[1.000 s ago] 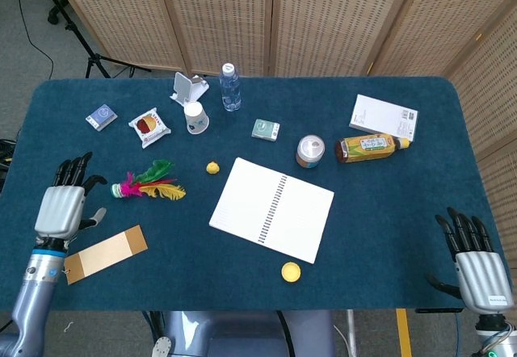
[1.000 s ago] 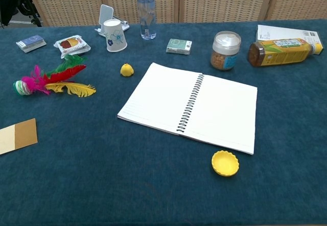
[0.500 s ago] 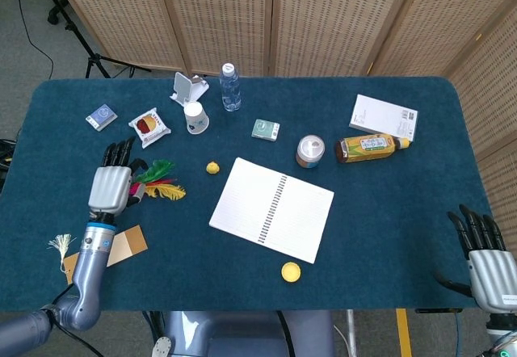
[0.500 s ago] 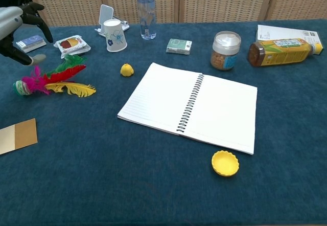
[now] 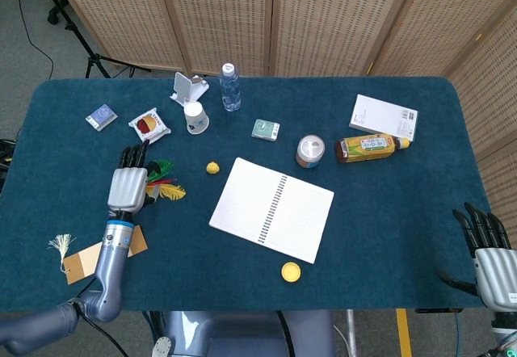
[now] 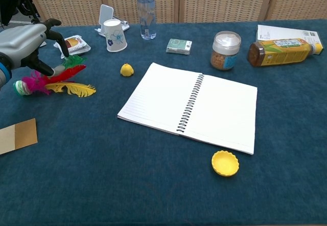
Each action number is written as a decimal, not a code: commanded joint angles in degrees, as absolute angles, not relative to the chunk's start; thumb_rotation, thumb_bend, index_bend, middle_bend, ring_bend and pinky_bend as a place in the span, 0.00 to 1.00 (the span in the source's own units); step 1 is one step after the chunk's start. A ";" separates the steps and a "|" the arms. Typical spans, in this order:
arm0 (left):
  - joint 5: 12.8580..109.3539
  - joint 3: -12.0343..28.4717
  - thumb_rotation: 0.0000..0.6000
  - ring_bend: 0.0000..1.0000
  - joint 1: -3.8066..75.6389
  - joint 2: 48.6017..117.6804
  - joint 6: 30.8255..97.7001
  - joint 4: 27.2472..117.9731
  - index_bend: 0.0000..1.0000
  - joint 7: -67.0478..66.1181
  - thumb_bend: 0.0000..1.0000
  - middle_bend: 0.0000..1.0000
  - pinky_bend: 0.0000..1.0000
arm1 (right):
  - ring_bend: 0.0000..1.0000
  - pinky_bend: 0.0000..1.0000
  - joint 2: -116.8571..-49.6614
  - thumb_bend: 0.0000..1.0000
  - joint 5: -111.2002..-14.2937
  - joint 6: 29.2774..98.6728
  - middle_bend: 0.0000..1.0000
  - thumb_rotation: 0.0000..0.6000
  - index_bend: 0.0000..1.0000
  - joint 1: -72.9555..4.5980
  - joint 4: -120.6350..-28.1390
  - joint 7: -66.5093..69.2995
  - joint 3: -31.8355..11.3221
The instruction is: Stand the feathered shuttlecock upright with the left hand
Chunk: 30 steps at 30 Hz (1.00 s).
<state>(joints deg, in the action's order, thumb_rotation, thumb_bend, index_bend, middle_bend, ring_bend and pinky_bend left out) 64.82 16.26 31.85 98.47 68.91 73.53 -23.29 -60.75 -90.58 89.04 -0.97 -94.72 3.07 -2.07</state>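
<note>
The feathered shuttlecock [image 6: 48,81] lies on its side on the blue table, base to the left, with pink, red, green and yellow feathers pointing right. In the head view only its feather tips [image 5: 166,186] show beside my left hand [image 5: 128,184]. My left hand [image 6: 26,44] hovers just above the shuttlecock's base end, fingers apart and holding nothing. My right hand [image 5: 489,254] stays open at the table's near right edge, far from the shuttlecock.
An open notebook [image 5: 271,208] lies mid-table, with a yellow cap [image 5: 291,272] in front and a small yellow ball [image 5: 212,167] to its left. A paper cup [image 5: 195,118], snack packet [image 5: 149,125] and water bottle [image 5: 230,87] stand further back. A brown card [image 5: 105,254] lies near the left front edge.
My left hand has moved right and forward over the shuttlecock, now covering its base in the head view. The right hand has drawn back slightly toward the table's edge.
</note>
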 commanded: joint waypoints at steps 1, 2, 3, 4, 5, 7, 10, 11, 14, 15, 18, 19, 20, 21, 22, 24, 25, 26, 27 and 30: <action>64.74 16.12 1.00 0.00 32.09 98.85 68.95 73.11 0.48 -23.35 0.34 0.00 0.00 | 0.00 0.00 -60.74 0.00 -90.57 88.98 0.00 1.00 0.00 -1.04 -94.64 3.25 -2.09; 64.77 16.05 1.00 0.00 32.23 99.04 68.97 72.80 0.48 -23.49 0.34 0.00 0.00 | 0.00 0.00 -60.72 0.00 -90.50 88.90 0.00 1.00 0.00 -1.08 -94.64 3.31 -2.12; 64.78 16.03 1.00 0.00 32.32 99.20 68.99 72.56 0.48 -23.56 0.34 0.00 0.00 | 0.00 0.00 -60.70 0.00 -90.46 88.89 0.00 1.00 0.00 -1.09 -94.65 3.37 -2.14; 64.72 16.03 1.00 0.00 32.48 99.48 68.95 72.15 0.48 -23.53 0.34 0.00 0.00 | 0.00 0.00 -60.70 0.00 -90.44 88.90 0.00 1.00 0.00 -1.09 -94.63 3.44 -2.16; 64.52 16.06 1.00 0.00 32.65 99.73 68.71 71.82 0.48 -23.43 0.34 0.00 0.00 | 0.00 0.00 -60.68 0.00 -90.46 88.96 0.00 1.00 0.00 -1.10 -94.61 3.52 -2.19; 64.39 16.10 1.00 0.00 32.91 100.18 68.68 70.98 0.48 -23.50 0.34 0.00 0.00 | 0.00 0.00 -60.68 0.00 -90.52 88.99 0.00 1.00 0.00 -1.13 -94.56 3.63 -2.21; 64.21 16.06 1.00 0.00 33.19 100.67 68.38 70.05 0.48 -23.35 0.34 0.00 0.00 | 0.00 0.00 -60.70 0.00 -90.48 88.96 0.00 1.00 0.00 -1.16 -94.49 3.68 -2.22; 64.17 16.06 1.00 0.00 33.28 100.79 68.30 69.76 0.48 -23.33 0.34 0.00 0.00 | 0.00 0.00 -60.69 0.00 -90.45 88.92 0.00 1.00 0.00 -1.18 -94.47 3.70 -2.23; 63.79 16.09 1.00 0.00 33.81 101.61 67.54 68.39 0.48 -23.08 0.34 0.00 0.00 | 0.00 0.00 -60.69 0.00 -90.17 88.77 0.00 1.00 0.00 -1.24 -94.42 3.93 -2.32; 63.74 16.15 1.00 0.00 34.00 101.92 67.42 67.97 0.48 -22.97 0.34 0.00 0.00 | 0.00 0.00 -60.68 0.00 -90.08 88.71 0.00 1.00 0.00 -1.29 -94.40 4.02 -2.38; 63.86 16.15 1.00 0.00 34.36 102.51 67.34 67.13 0.48 -22.69 0.34 0.00 0.00 | 0.00 0.00 -60.67 0.00 -89.87 88.64 0.00 1.00 0.00 -1.32 -94.32 4.27 -2.47; 63.90 16.14 1.00 0.00 34.48 102.65 67.30 66.91 0.48 -22.68 0.34 0.00 0.00 | 0.00 0.00 -60.66 0.00 -89.80 88.63 0.00 1.00 0.00 -1.33 -94.31 4.36 -2.51; 63.89 16.17 1.00 0.00 34.61 102.81 67.22 66.77 0.49 -22.61 0.34 0.00 0.00 | 0.00 0.00 -60.64 0.00 -89.75 88.63 0.00 1.00 0.00 -1.34 -94.30 4.46 -2.55; 63.91 16.23 1.00 0.00 34.76 103.03 67.21 66.57 0.49 -22.48 0.34 0.00 0.00 | 0.00 0.00 -60.62 0.00 -89.69 88.61 0.00 1.00 0.00 -1.35 -94.26 4.58 -2.57; 63.94 16.25 1.00 0.00 34.82 103.13 67.24 66.45 0.50 -22.42 0.34 0.00 0.00 | 0.00 0.00 -60.60 0.00 -89.67 88.61 0.00 1.00 0.00 -1.35 -94.25 4.62 -2.58; 64.12 16.22 1.00 0.00 35.01 103.40 67.27 66.13 0.51 -22.22 0.34 0.00 0.00 | 0.00 0.00 -60.59 0.00 -89.57 88.60 0.00 1.00 0.00 -1.36 -94.24 4.72 -2.62; 64.20 16.20 1.00 0.00 35.06 103.50 67.35 66.01 0.51 -22.22 0.34 0.00 0.00 | 0.00 0.00 -60.58 0.00 -89.55 88.59 0.00 1.00 0.00 -1.35 -94.23 4.75 -2.62; 64.38 16.15 1.00 0.00 35.16 103.72 67.51 65.75 0.52 -22.22 0.34 0.00 0.00 | 0.00 0.00 -60.56 0.00 -89.53 88.59 0.00 1.00 0.00 -1.36 -94.24 4.83 -2.63; 64.42 16.10 1.00 0.00 35.22 103.92 67.55 65.59 0.53 -22.18 0.34 0.00 0.00 | 0.00 0.00 -60.55 0.00 -89.54 88.61 0.00 1.00 0.00 -1.36 -94.24 4.92 -2.64; 64.32 16.04 1.00 0.00 35.31 104.29 67.52 65.25 0.55 -22.20 0.35 0.00 0.00 | 0.00 0.00 -60.51 0.00 -89.62 88.77 0.00 1.00 0.00 -1.29 -94.27 5.01 -2.62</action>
<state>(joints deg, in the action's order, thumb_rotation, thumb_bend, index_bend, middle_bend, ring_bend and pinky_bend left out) 64.33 16.07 35.29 104.25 67.52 65.29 -22.20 -60.51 -89.62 88.78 -1.29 -94.27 5.01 -2.62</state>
